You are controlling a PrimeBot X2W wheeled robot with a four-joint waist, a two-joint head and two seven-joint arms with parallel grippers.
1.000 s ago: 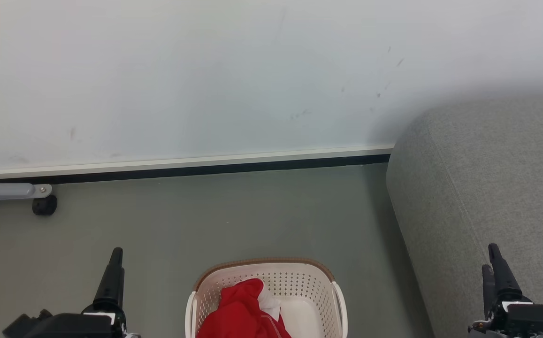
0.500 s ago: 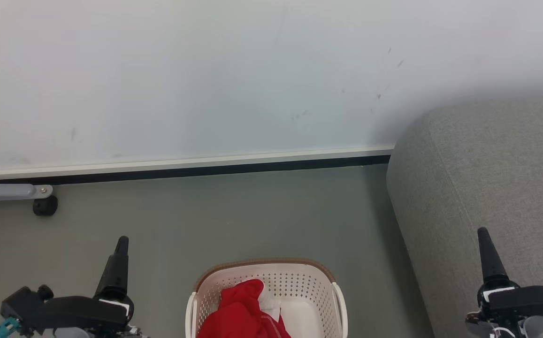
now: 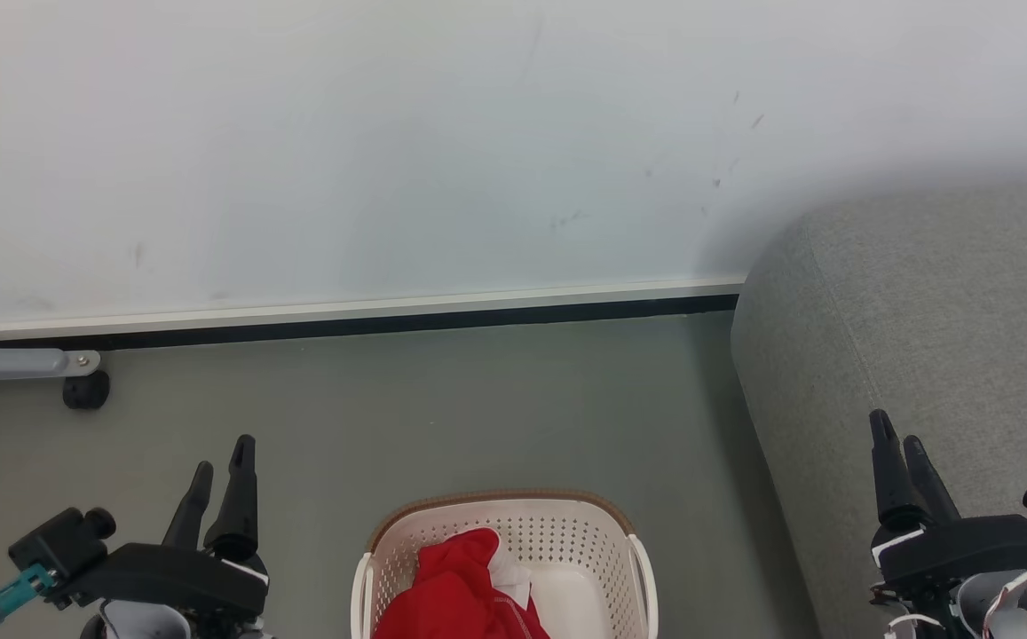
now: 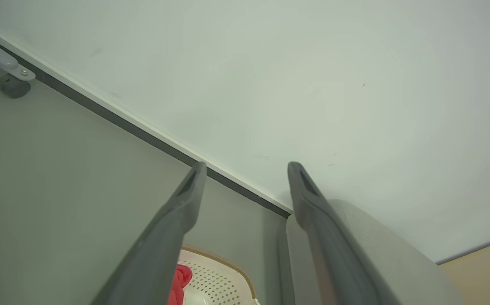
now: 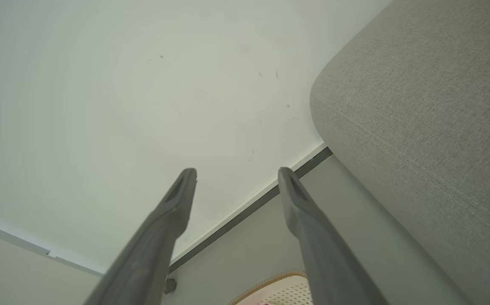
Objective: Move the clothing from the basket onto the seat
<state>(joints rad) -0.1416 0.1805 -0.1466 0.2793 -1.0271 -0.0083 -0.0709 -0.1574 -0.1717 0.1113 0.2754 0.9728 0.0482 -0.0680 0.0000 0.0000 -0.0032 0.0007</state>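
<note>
The cream-white basket (image 3: pixel 500 495) with its brown rim stands on the floor at the bottom centre of the head view. Red clothing (image 3: pixel 455 586) with white trim lies heaped in its left half. The grey sofa (image 3: pixel 939 337) takes up the right side. My left gripper (image 3: pixel 224 454) hovers open left of the basket, holding nothing. My right gripper (image 3: pixel 894 429) is open in front of the sofa's side, also holding nothing. In the left wrist view the open gripper (image 4: pixel 247 165) frames the basket (image 4: pixel 223 275), the clothing (image 4: pixel 179 279) and the sofa (image 4: pixel 380 254). The right wrist view has its open gripper (image 5: pixel 236 170) beside the sofa (image 5: pixel 418 106).
A pale wall (image 3: pixel 389 160) with a dark baseboard (image 3: pixel 353 321) runs behind the grey floor (image 3: pixel 442 408). A grey metal leg on a black caster (image 3: pixel 85 389) sits at the far left by the wall.
Both grippers have risen further into the head view and rolled, so each now shows two separate fingers. The basket and clothing have not moved.
</note>
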